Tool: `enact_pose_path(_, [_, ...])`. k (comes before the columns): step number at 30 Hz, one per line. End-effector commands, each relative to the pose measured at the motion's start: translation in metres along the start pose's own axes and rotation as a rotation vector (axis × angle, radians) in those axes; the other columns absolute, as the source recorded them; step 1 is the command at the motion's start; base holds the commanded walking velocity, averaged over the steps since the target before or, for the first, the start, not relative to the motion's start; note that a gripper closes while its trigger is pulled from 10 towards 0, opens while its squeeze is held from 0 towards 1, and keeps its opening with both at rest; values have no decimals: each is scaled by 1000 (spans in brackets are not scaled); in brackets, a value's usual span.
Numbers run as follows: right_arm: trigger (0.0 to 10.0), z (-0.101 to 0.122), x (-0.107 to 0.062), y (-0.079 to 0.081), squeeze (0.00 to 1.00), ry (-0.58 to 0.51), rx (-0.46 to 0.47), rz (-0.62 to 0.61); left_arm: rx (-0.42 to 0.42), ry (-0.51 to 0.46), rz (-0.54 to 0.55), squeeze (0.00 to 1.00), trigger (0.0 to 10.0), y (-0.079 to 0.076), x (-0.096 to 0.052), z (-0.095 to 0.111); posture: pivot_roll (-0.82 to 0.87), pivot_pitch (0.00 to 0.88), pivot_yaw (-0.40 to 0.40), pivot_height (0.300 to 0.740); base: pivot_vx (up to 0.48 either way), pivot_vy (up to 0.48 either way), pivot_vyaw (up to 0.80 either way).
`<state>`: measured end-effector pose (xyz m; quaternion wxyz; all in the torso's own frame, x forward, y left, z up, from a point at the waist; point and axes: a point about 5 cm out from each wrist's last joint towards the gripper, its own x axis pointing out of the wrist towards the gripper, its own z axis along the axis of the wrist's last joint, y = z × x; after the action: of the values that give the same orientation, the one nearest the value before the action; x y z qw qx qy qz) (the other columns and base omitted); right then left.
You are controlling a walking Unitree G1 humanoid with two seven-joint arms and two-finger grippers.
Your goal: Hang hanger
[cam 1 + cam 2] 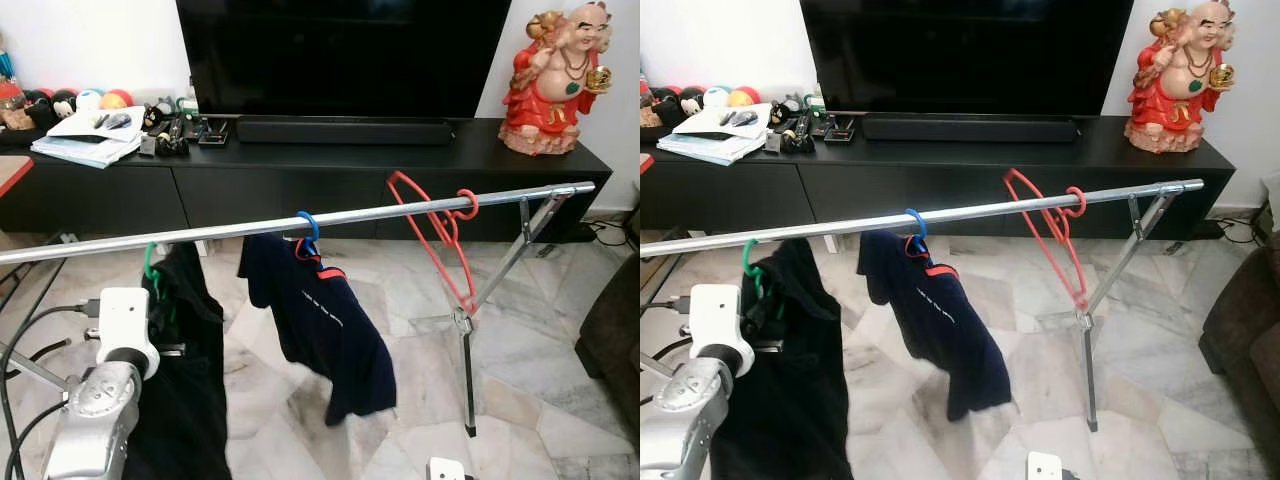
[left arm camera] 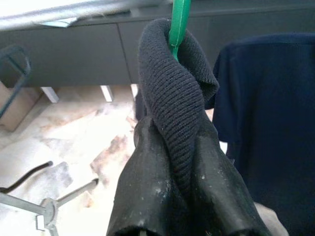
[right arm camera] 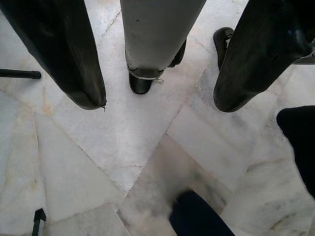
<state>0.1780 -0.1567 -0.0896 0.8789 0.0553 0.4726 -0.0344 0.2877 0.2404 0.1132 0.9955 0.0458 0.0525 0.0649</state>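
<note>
A green hanger (image 1: 150,262) carries a black garment (image 1: 190,400) at the left end of the silver rail (image 1: 400,212), and its hook reaches up to the rail. My left gripper (image 2: 172,142) is shut on the garment's knit collar (image 2: 172,83), just below the green hanger stem (image 2: 178,22). The left arm (image 1: 110,370) rises from the lower left. A blue hanger (image 1: 308,225) with a navy shirt (image 1: 320,320) hangs mid-rail. Further right hangs a bare red hanger (image 1: 440,240). My right gripper (image 3: 158,104) is open and points down at the marble floor.
The rack's crossed legs (image 1: 468,370) stand on the floor at the right. Behind the rail runs a black TV cabinet (image 1: 300,160) with a red statue (image 1: 555,80) and clutter. A dark sofa (image 1: 610,330) edges in at the right.
</note>
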Motion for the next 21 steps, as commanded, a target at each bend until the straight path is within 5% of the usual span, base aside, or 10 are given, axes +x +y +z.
enact_pose_path(1, [10000, -2, 0, 0, 0, 11, 2, -2, -30, -163, -6, 0, 10000, -3, 0, 22, 9, 69, 1, 721, 0, 0, 0])
enact_pose_path(13, [10000, -3, 0, 1, 0, 2, 14, -4, -44, -401, 38, 0, 10000, -1, -5, 55, 10, 72, -1, 721, 0, 0, 0])
enact_pose_path(21, [10000, -2, 0, -2, 0, 5, 1, -1, 29, -370, 37, 0, 10000, 16, -45, 37, 29, 84, -20, 721, 0, 0, 0])
